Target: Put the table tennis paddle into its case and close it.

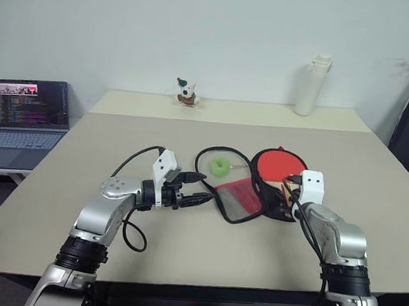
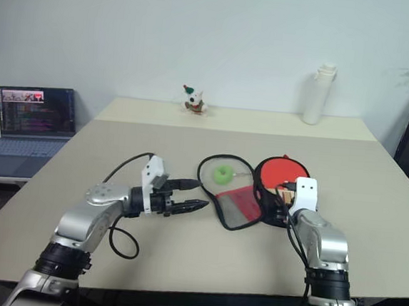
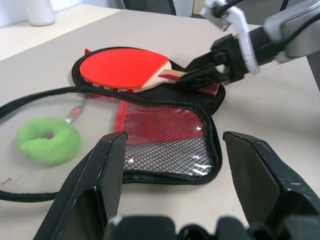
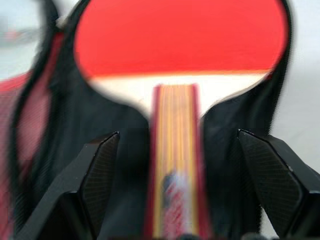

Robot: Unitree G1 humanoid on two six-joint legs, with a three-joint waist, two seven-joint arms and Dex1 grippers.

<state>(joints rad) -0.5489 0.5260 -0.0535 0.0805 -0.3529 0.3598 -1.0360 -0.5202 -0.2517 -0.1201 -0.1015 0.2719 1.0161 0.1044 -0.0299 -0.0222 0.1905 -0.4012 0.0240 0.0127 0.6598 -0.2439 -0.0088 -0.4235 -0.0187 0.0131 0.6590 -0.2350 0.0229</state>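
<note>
The left silver arm reaches forward and bends inward at the wrist, so its black two-fingered pincer (image 1: 203, 186) points toward the robot's right, roughly level, fingers spread apart with nothing between them. The right silver arm extends forward, its black two-fingered pincer (image 3: 197, 76) tilted downward, fingers standing wide apart and gripping nothing.

No words, brands or numbers can be read anywhere; the laptop (image 1: 29, 112) screen's lines are too small.
</note>
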